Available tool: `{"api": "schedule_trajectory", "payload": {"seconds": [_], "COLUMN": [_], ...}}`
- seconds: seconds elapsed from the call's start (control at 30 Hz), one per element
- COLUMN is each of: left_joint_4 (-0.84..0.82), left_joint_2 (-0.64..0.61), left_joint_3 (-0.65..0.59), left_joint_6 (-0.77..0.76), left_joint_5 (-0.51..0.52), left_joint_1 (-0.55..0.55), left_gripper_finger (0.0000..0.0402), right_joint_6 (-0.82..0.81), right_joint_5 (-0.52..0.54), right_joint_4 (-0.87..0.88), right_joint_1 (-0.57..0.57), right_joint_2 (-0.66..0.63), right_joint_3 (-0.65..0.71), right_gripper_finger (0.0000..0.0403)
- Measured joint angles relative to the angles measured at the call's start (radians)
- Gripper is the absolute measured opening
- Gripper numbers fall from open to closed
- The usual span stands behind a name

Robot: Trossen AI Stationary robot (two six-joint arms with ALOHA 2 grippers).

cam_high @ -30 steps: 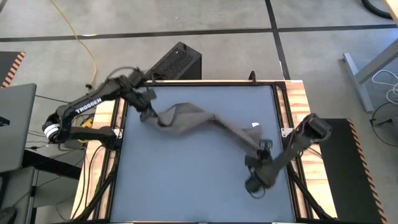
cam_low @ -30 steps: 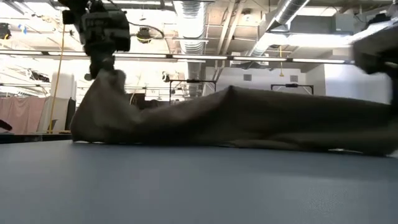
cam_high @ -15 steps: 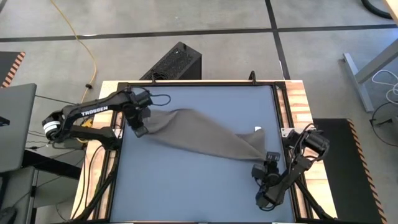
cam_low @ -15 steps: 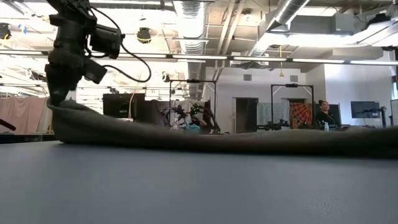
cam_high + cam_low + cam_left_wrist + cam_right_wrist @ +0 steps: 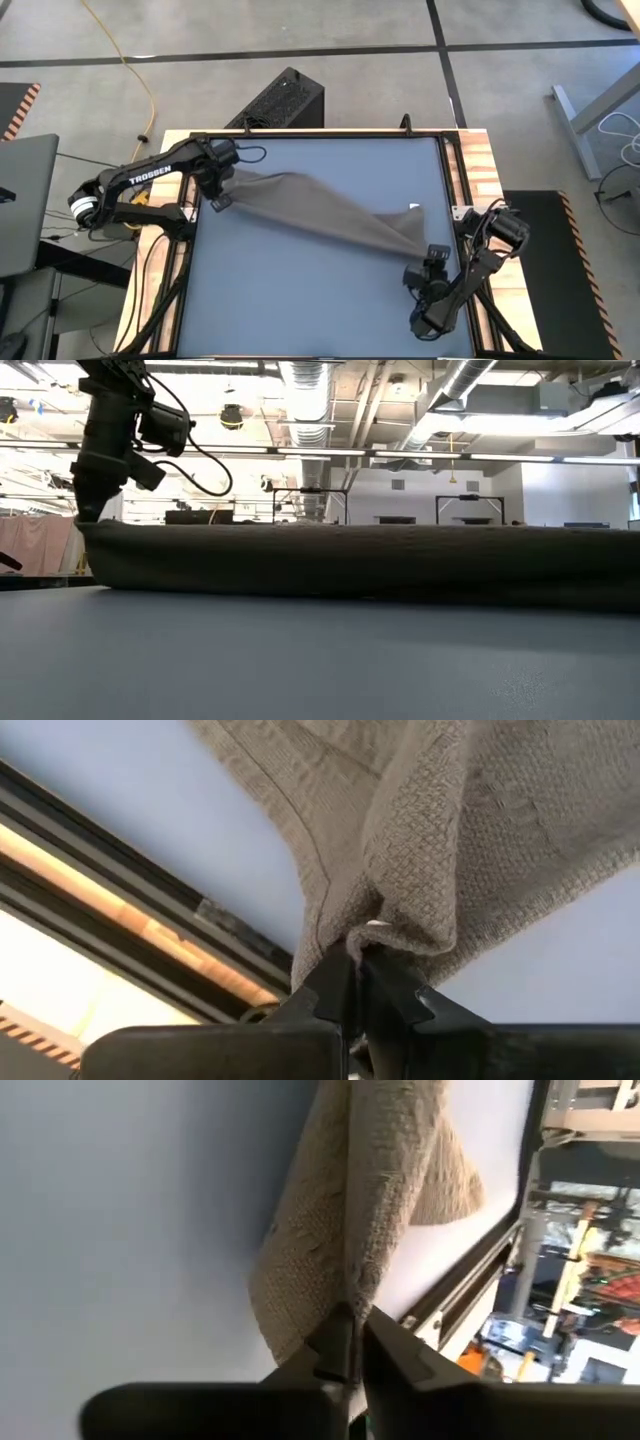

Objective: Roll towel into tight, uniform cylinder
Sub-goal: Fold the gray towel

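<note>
We read "TROSSEN" on the left arm (image 5: 146, 176); both end effectors, left (image 5: 216, 199) and right (image 5: 428, 262), pinch the towel (image 5: 320, 214) stretched over the blue-grey table (image 5: 300, 300).

The right tool (image 5: 350, 1342) is closed on the towel (image 5: 360, 1210), its two dark fingers (image 5: 335, 1345) pressed together with a pinched fold of the cloth between the tips. From that pinch the taupe woven cloth runs away from the tool in bunched folds over the blue-grey counter (image 5: 130, 1220). Beside the cloth lies the counter's dark edge rail (image 5: 470, 1280), with an orange strip (image 5: 470, 1363) just beyond it. The room behind is blurred.
</note>
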State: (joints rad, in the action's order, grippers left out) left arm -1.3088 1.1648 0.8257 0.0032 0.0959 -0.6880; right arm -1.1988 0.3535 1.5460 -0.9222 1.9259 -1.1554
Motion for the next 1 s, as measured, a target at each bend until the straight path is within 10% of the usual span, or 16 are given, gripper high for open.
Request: {"api": "schedule_trajectory", "payload": {"seconds": [0.57, 0.77, 1.0], "left_joint_4": [-0.052, 0.272, 0.684], "left_joint_2": [0.000, -0.036, 0.011], "left_joint_3": [0.000, 0.000, -0.024], "left_joint_6": [-0.023, 0.165, 0.173], "left_joint_5": [0.208, -0.336, -0.451], "left_joint_1": [0.001, 0.075, 0.274], "left_gripper_finger": [0.0095, 0.0086, 0.0058], "right_joint_6": [0.021, 0.129, 0.210], "right_joint_5": [-0.024, 0.115, 0.083], "right_joint_4": [-0.171, -0.404, -0.711], "right_joint_1": [0.189, 0.293, 0.369], "right_joint_2": [-0.607, -0.738, -0.743], "right_joint_3": [0.019, 0.197, 0.484], "right_gripper_finger": [0.0156, 0.0147, 0.0119]}}
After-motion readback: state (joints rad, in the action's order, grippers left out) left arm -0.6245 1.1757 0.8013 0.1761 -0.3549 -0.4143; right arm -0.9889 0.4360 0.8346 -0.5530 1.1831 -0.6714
